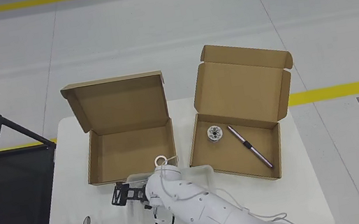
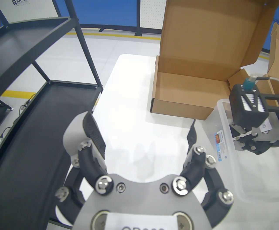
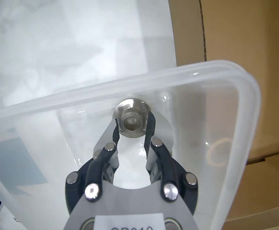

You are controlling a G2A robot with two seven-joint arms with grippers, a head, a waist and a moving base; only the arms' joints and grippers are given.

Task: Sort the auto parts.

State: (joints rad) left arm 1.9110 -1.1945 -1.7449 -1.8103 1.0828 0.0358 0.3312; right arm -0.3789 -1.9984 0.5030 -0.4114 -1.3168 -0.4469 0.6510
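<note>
In the clear plastic tub, my right pincer clamps a silver flanged metal hub by its collar: likely dense, rigid, slick.

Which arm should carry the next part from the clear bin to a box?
Right. The right gripper is shut on a metal flanged part inside the clear bin, so it can probably lift straight away. The left gripper hangs open and empty beside the black shelf.
</note>
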